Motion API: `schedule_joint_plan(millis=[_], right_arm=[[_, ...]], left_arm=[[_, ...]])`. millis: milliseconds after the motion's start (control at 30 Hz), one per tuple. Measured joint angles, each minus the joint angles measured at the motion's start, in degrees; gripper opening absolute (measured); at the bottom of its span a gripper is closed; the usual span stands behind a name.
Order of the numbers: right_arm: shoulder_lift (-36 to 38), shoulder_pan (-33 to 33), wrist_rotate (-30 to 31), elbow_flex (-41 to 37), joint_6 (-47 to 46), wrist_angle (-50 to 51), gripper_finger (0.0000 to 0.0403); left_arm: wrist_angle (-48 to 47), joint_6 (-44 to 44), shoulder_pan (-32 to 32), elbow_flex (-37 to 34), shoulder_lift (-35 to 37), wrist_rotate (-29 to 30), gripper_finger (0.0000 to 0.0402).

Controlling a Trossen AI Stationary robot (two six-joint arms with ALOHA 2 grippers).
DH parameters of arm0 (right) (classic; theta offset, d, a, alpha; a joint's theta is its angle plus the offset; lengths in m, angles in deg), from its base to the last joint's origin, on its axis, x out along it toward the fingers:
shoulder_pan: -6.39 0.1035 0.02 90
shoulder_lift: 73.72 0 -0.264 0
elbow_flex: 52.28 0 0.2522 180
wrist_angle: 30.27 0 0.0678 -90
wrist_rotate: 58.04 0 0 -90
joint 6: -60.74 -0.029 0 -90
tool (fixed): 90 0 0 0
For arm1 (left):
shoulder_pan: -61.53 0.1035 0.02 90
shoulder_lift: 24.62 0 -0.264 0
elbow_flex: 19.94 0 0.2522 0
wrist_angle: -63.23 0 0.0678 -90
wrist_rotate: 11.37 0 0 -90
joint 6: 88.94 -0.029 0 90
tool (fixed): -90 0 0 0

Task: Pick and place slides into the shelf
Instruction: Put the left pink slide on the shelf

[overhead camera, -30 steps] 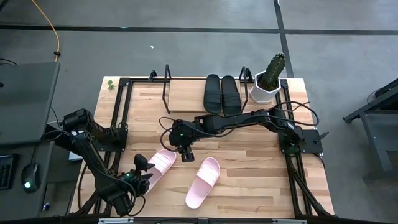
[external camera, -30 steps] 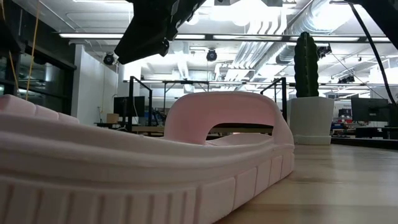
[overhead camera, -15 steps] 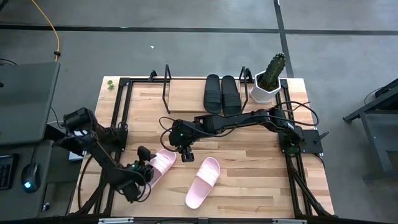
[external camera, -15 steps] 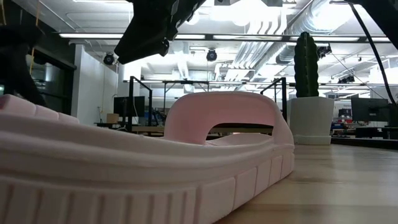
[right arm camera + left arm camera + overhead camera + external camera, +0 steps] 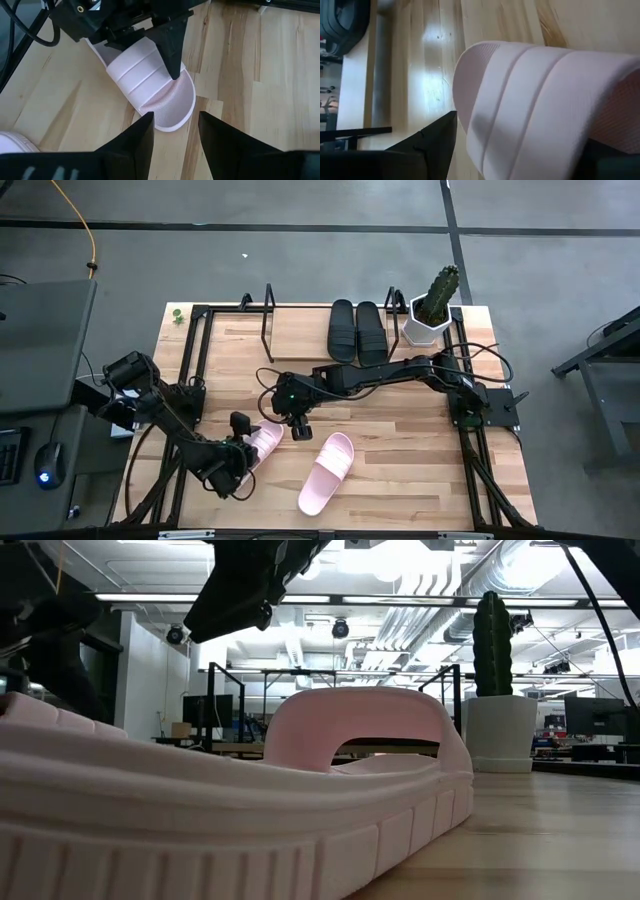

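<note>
One pale pink slide point(image 5: 265, 440) lies sole-down on the table, left of centre. My left gripper point(image 5: 243, 442) is open and low over the slide, one finger point(image 5: 437, 142) on each side of the wide strap point(image 5: 530, 100). My right gripper point(image 5: 298, 426) hangs open above the slide's far end point(image 5: 172, 112), clear of it. A second pink slide point(image 5: 327, 472) lies sole-down near the front edge. Two black slides point(image 5: 357, 330) rest side by side on the shelf point(image 5: 300, 330) board. My left gripper straddles the pink slide's strap point(image 5: 142, 67), coming slanting down from the table's near left. One finger point(image 5: 170, 55) lies beside the strap's edge. I cannot tell whether either finger touches the strap. The slide rests flat on the table.
A white pot with a cactus point(image 5: 432, 308) stands at the shelf's right end. Black wire loops point(image 5: 268, 320) rise at the shelf's ends. Black frame rails point(image 5: 195, 370) run along the table's left and right sides. In the low view the near pink slide point(image 5: 250, 810) fills the foreground.
My left gripper has come down and gone toward the far edge and a little right, from beside the pink slide's near end to astride its strap. The slide has stayed where it was.
</note>
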Motion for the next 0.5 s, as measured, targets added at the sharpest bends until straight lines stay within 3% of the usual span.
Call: schedule_joint_plan(millis=[267, 500], right_arm=[[0.0, 0.0, 0.0, 0.0, 0.0, 0.0, 0.0146], [0.0, 0.0, 0.0, 0.0, 0.0, 0.0, 0.0146]], left_arm=[[-0.06, -0.17, 0.0, 0.0, 0.0, 0.39, 0.0212], [-0.06, -0.3, 0.0, 0.0, 0.0, 0.35, 0.0092]])
